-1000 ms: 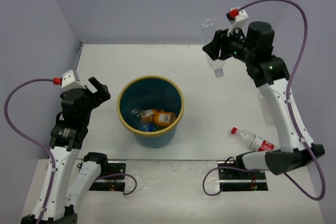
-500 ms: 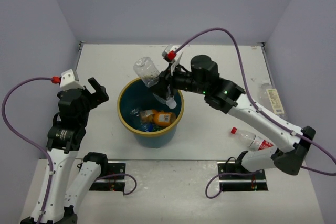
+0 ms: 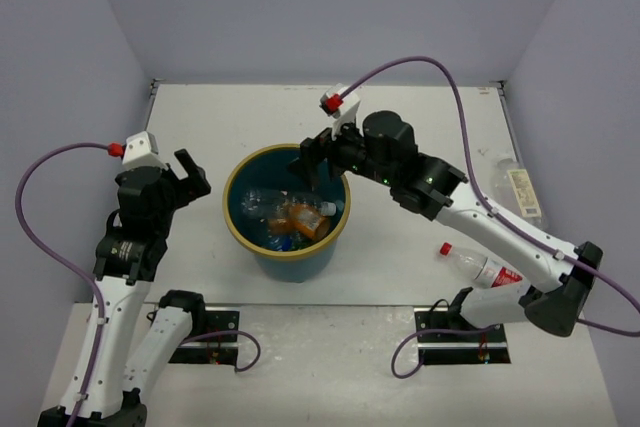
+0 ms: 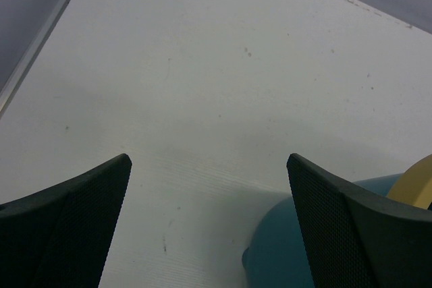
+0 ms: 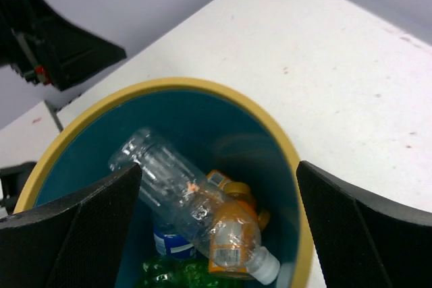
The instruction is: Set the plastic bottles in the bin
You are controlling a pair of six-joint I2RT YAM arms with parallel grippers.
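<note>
The teal bin (image 3: 233,222) with a tan rim stands mid-table. Inside lie several plastic bottles: a clear white-capped one (image 5: 177,193) on top, an orange-labelled one (image 5: 237,195), a blue-labelled one (image 5: 169,245) and a green one (image 5: 181,276). My right gripper (image 3: 312,161) hangs open over the bin's far rim (image 5: 286,148), and in its wrist view the right gripper (image 5: 219,165) has nothing between its fingers. My left gripper (image 3: 190,173) stands open left of the bin, and the left gripper (image 4: 209,160) is empty above bare table. A red-capped bottle (image 3: 481,266) and a clear bottle (image 3: 518,188) lie at the right.
Purple walls close the table at the back and both sides. The bin's teal wall (image 4: 283,251) shows at the lower right of the left wrist view. The right arm's lower link crosses just beside the red-capped bottle. Cables loop above both arms.
The right arm swung from the far right to above the bin with a clear bottle. Its gripper then opened and the bottle dropped into the bin. The left arm barely moved.
</note>
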